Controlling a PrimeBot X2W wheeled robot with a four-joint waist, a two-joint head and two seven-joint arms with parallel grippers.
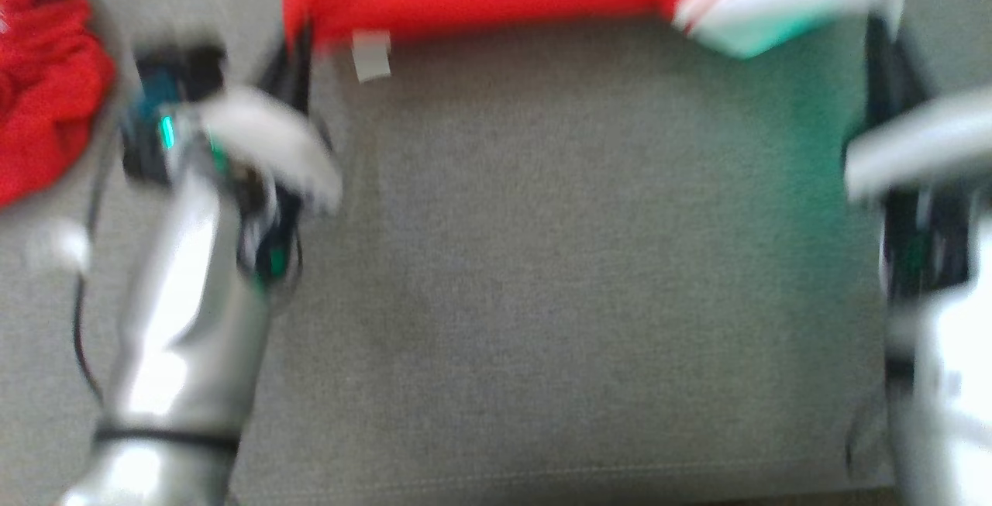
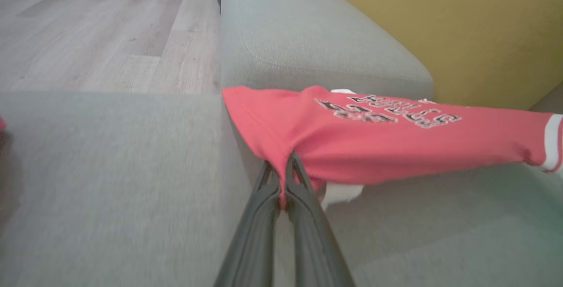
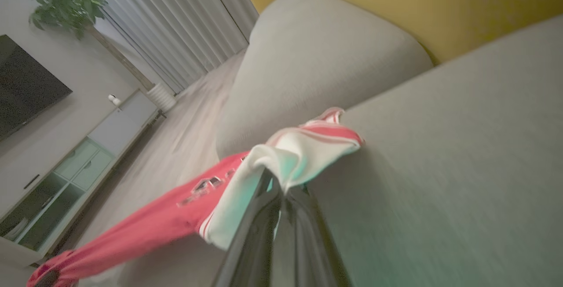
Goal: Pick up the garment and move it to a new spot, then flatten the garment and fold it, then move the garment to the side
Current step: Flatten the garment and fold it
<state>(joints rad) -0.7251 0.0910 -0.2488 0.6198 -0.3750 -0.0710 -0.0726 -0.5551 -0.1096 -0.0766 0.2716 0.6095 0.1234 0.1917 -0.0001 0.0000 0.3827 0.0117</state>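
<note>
The left tool (image 2: 280,170) is closed on a hem corner of the red jersey (image 2: 378,146). The right tool (image 3: 283,188) is closed on its white striped sleeve (image 3: 299,155). The jersey hangs stretched between both tools, raised just above the grey sofa seat (image 1: 573,273) near its far edge, lettering uppermost. Judged step: relocation, ahead of flattening. The next move calls for lowering both tools together under even tension so the cloth lands flat. A second red garment (image 1: 46,95) lies well apart, beyond the left tool.
</note>
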